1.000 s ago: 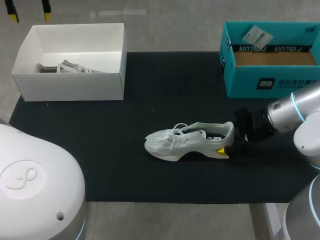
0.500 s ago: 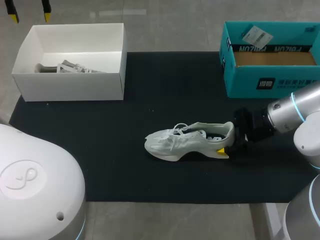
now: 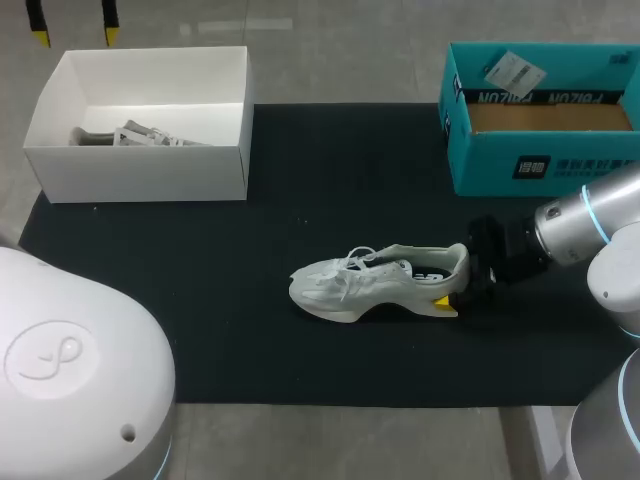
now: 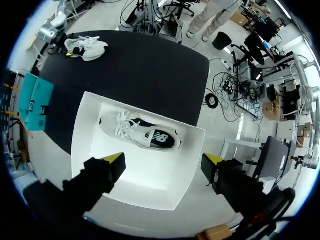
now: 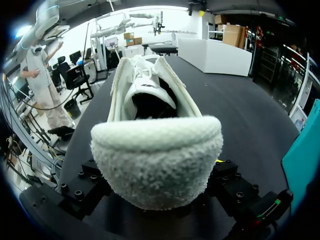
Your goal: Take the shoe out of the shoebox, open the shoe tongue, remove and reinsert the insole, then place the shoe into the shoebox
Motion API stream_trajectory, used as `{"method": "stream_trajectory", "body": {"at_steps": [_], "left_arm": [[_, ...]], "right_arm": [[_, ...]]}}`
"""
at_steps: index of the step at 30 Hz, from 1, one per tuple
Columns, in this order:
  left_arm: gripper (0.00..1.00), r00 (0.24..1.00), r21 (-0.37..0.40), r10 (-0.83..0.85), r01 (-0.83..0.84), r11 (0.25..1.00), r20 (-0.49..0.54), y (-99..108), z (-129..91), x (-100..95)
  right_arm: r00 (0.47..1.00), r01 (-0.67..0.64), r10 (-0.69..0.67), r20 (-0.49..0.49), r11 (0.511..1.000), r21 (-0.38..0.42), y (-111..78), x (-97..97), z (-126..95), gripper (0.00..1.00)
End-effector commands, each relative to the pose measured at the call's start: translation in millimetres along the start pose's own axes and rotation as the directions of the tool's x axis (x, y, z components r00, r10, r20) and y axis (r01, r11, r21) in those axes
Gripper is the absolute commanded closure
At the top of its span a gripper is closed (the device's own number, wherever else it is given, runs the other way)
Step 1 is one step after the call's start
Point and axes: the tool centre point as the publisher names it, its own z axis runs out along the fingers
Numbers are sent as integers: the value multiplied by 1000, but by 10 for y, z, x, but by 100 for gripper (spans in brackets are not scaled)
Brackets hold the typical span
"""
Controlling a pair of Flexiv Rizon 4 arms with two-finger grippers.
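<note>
Only the left gripper [image 3: 73, 22] has shifted, a little toward the right above the white shoebox [image 3: 150, 172]; the white shoe [image 3: 372, 285] and the right gripper [image 3: 460, 288] are as they were. From overhead just the left gripper's two yellow tips show, cut off at the frame's edge. Its wrist view has the fingers spread wide over the box with nothing between them. At the shoe's heel one yellow tip shows on the near side; the other finger is hidden behind the heel. In the right wrist view the fleecy heel collar covers the fingertips, and the fingers clamp the heel from both sides. The shoe lies on the black mat [image 3: 200, 300], toe toward the left arm, laces loose, the insole visible in its opening. A second shoe [image 4: 142, 134] lies inside the box
</note>
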Motion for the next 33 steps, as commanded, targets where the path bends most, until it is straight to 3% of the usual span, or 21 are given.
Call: {"method": "stream_trajectory", "body": {"at_steps": [1,4,7,9,10,14,20,33], "left_arm": [[0,992,-87,-125,124,988,-10,-356,9,-99],[0,942,-152,-326,311,938,-85,-489,4,-226],[0,888,-164,-454,437,884,-79,-611,-10,-382],[0,799,-194,-595,573,796,-85,-676,-26,-480],[0,794,-186,-605,588,787,-51,-714,-44,-524],[0,654,-226,-756,742,631,36,-848,-104,-719],[0,520,-153,-844,852,501,133,-957,-130,-989],[0,521,-139,-843,852,505,131,-980,-130,-1047]], "right_arm": [[1000,0,0,2,1000,3,7,10,1,100],[1000,0,0,2,1000,3,7,10,1,100],[1000,0,0,2,1000,3,7,10,1,100],[1000,0,0,2,1000,3,7,10,1,100],[1000,0,0,2,1000,3,7,10,1,100],[1000,0,0,2,1000,3,7,10,1,100],[1000,0,0,2,1000,3,7,10,1,100],[1000,0,0,2,1000,3,7,10,1,100]]}}
